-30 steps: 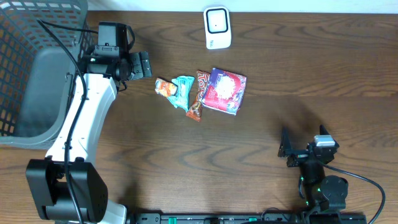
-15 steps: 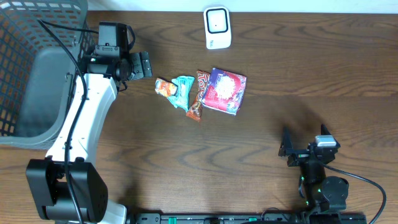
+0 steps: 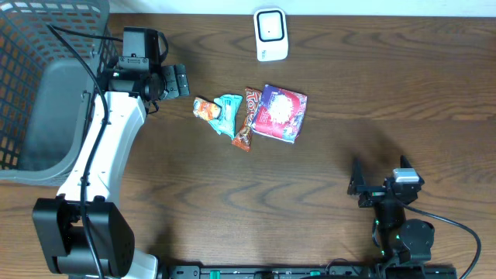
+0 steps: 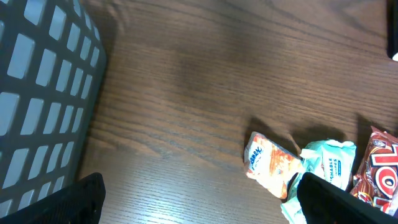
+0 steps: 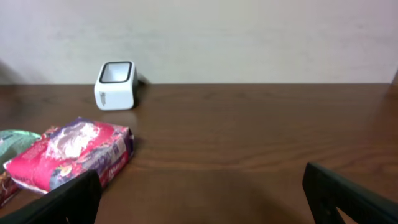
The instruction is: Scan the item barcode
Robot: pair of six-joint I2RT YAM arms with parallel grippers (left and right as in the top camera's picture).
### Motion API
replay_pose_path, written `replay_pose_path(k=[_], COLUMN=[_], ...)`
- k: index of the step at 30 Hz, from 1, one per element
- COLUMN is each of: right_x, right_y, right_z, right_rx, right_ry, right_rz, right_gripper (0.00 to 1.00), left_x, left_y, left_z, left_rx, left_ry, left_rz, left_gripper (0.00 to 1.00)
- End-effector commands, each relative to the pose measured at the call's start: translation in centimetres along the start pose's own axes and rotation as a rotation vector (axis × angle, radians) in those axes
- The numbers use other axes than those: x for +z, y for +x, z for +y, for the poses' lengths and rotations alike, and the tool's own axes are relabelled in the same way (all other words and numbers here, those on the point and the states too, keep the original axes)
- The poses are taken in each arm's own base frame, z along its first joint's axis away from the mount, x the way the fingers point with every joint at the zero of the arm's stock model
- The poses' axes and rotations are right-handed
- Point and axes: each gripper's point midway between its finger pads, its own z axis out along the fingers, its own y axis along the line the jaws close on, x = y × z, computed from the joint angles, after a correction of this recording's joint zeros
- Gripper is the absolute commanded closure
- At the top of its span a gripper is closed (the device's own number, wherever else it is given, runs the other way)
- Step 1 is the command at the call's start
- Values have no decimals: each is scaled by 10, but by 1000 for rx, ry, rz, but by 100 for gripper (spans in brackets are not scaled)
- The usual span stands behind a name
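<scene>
Nothing has shifted since the earlier frames: both arms and every packet sit where they were. A grey mesh basket (image 3: pixel 23 46) fills the upper left corner of the overhead view, beside the white left arm. The left fingers (image 3: pixel 180 80), also in the upper left, are spread as wide as they go and hold nothing. In the left wrist view their two dark tips sit at the bottom corners of the frame, with only the wooden bench (image 3: pixel 387 93) and the packets between them.

Just right of these fingers, and not touching them, a row of items lies in the upper middle. First comes an orange snack packet (image 3: pixel 204 108), which touches a teal packet (image 3: pixel 229 112). Next is a brown-red candy bar (image 3: pixel 245 120), and then a purple and pink packet (image 3: pixel 280 112) whose left edge lies against the bar. The white scanner (image 3: pixel 271 34) stands at the top middle edge of the frame, apart from the packets, its dark-framed window facing up.

At the lower right, the right fingers (image 3: pixel 356 184) are likewise fully parted and empty, well apart from the items. The right wrist view looks across the bench, with the purple and pink packet at the left, the scanner behind it, and the two fingertips at the bottom corners.
</scene>
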Motion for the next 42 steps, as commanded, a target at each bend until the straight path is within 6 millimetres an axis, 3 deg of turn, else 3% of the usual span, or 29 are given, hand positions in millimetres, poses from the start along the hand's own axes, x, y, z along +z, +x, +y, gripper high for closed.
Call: replay_pose_path(k=[1, 5, 11, 14, 16, 23, 26, 32, 38, 42], right_x=[0, -2, -20, -27, -24, -7, -5, -17, -51, -52], right_y=[-7, -30, -90, -103, -96, -43, -44, -85, -147, -167], right_z=[-1, 6, 31, 34, 34, 32, 20, 25, 26, 28], right_rx=[14, 24, -6, -15, -12, 8, 30, 54, 75, 41], right_ry=[8, -34, -183, -196, -195, -186, -122, -155, -184, -180], right_rz=[-31, -126, -377, -436, -407, -176, -180, -353, -635, -643], right_gripper=[1, 1, 1, 1, 1, 1, 1, 1, 1, 1], left_x=[5, 5, 5, 5, 5, 5, 5, 5, 5, 5], left_y=[3, 3, 3, 3, 3, 3, 3, 3, 3, 3], left_z=[4, 3, 4, 4, 4, 4, 3, 4, 3, 3], left_rx=[8, 8, 8, 8, 8, 8, 8, 8, 8, 8], left_ry=[-14, -14, -14, -14, -14, -14, -14, -14, -14, -14], left_rz=[12, 12, 12, 12, 12, 12, 12, 12, 12, 12], left_gripper=[2, 2, 2, 2, 2, 2, 2, 2, 2, 2])
